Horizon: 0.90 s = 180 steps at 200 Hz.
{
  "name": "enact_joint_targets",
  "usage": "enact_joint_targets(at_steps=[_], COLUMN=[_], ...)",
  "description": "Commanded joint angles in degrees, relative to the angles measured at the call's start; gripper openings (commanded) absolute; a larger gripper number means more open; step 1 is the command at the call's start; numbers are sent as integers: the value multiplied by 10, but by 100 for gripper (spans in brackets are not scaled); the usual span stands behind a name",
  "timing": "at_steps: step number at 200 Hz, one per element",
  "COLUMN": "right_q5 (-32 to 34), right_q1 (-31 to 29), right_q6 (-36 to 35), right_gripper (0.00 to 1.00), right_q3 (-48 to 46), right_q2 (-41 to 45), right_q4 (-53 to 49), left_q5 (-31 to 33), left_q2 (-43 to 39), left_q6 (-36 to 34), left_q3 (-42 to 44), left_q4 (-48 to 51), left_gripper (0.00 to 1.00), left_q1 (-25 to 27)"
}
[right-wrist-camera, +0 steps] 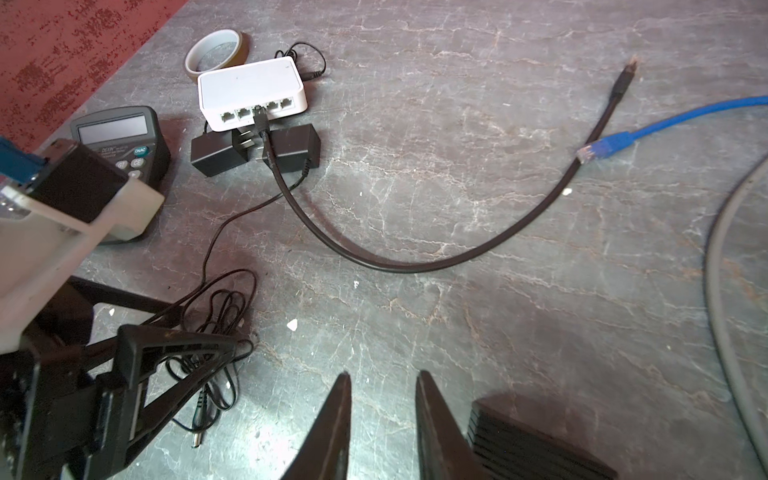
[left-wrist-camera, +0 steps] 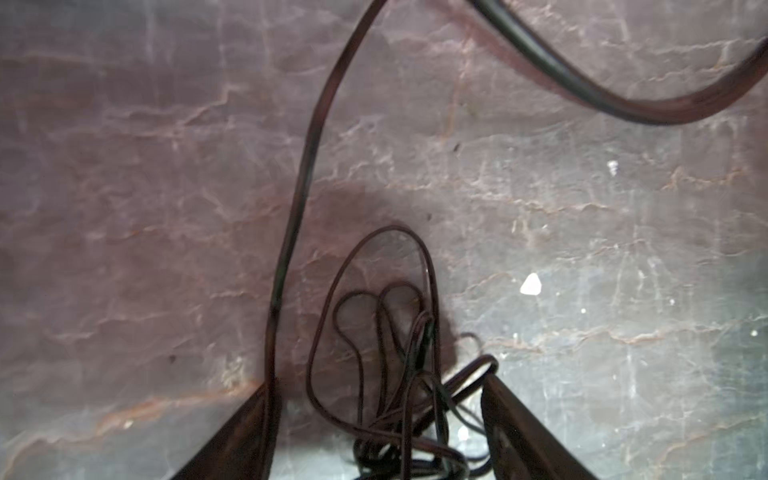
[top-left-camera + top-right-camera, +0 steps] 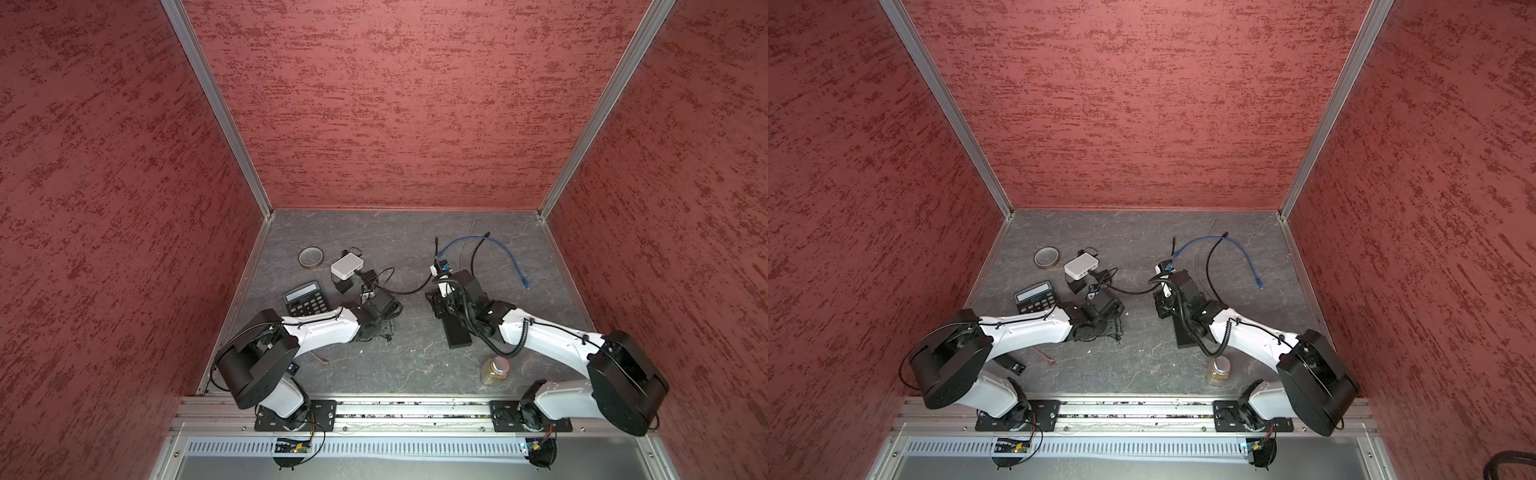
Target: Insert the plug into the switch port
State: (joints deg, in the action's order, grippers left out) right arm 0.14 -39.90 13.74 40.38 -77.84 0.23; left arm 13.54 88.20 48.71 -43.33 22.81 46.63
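Toward the back of the counter (image 1: 478, 340), on the left arm's side, the white switch (image 1: 249, 83) lies flat beside a tape roll (image 1: 216, 52). The plug (image 1: 259, 117) of the black cable (image 1: 415, 266) sits in its middle port, and from here it looks fully home. The cable trails loosely across the counter to its free end.

Both hands are released. The left hand (image 2: 376, 384) hovers with its jaws wide apart over a tangle of thin cord (image 2: 374, 316), gripping nothing. The right hand (image 1: 382, 376) hangs empty, its jaws a narrow gap apart, well away from the switch.

I'd judge the plug small, light and hard, with a fragile latch tab. The flat cable looks springy enough to twist it. The best hold is the boot just behind the plug, with the light switch braced so it doesn't slide.
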Motion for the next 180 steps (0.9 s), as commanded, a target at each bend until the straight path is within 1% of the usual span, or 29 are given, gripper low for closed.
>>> enact_joint_targets(at_steps=[1,49,83,106,146,164,180], right_q5=[-7,-8,-29,-61,-148,-171,-172], right_q1=[-4,-5,-5,-5,-6,-6,-6], right_q6=[9,8,6,4,-9,-5,5], right_gripper=[27,24,23,23,22,22,21], right_q3=[-9,-18,-20,-25,-46,-58,-63], right_q2=[11,19,19,22,41,58,69], right_q4=[-9,-1,0,7,30,41,43], left_q5=[4,0,-7,-9,-19,-27,-29], left_q2=[13,30,37,28,-14,-33,-46], left_q6=[-3,-24,-45,-69,-111,-127,-131], left_q3=[-13,-16,-18,-27,-26,-23,-21], left_q4=[-21,-45,-70,-78,-131,-163,-186], left_gripper=[69,49,25,15,9,7,6], left_q1=[1,0,-1,0,0,0,-1])
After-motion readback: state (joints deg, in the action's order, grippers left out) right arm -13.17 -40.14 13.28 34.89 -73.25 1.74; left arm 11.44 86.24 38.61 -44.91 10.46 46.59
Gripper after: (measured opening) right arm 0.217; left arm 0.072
